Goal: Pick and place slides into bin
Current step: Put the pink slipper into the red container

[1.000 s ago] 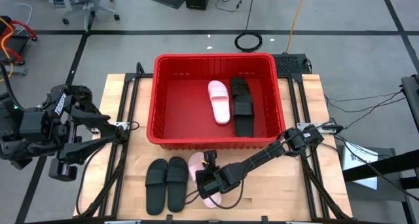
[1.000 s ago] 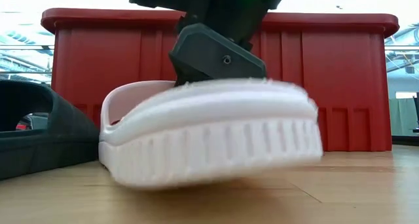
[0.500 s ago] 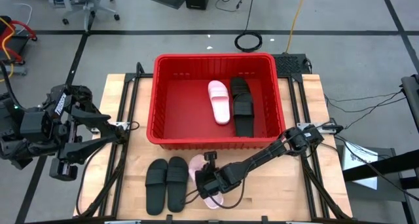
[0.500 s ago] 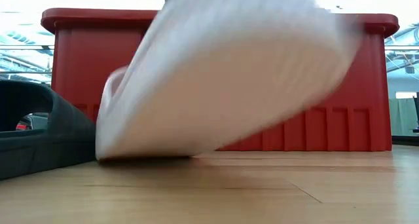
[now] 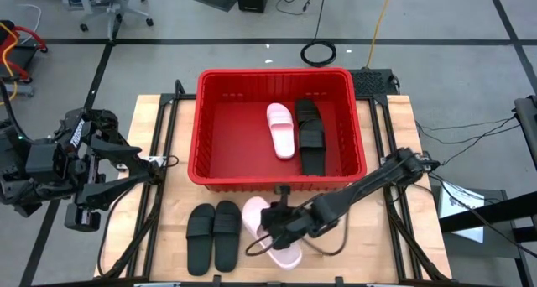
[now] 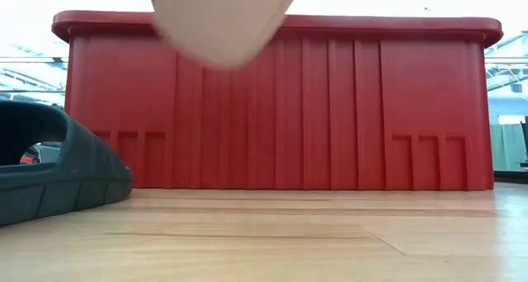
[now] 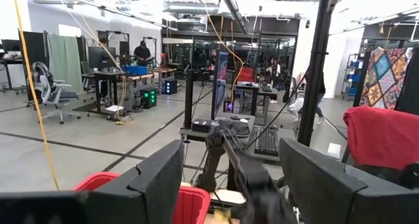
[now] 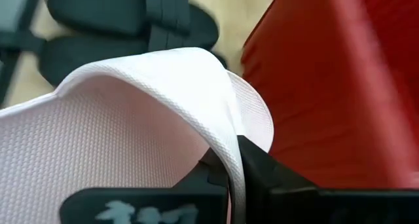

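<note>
Grey concrete floor with cables surrounds the pale wooden table point(image 5: 168, 211); at its left edge the left gripper point(image 5: 155, 163) waits off the boards, fingers spread apart; two black slides point(image 5: 213, 234) lie side by side near the front; the right gripper point(image 5: 275, 224) is clamped on a pink-white slide point(image 5: 270, 233), lifted clear of the wood; behind, the red bin point(image 5: 218, 127) holds one pink-white slide point(image 5: 282, 129) and a black one point(image 5: 310, 134).

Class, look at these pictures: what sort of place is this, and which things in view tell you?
Most likely a robotics lab or workshop: a wooden table on a black frame over bare concrete, cables on the floor, and workbenches with monitors and office chairs behind.
</note>
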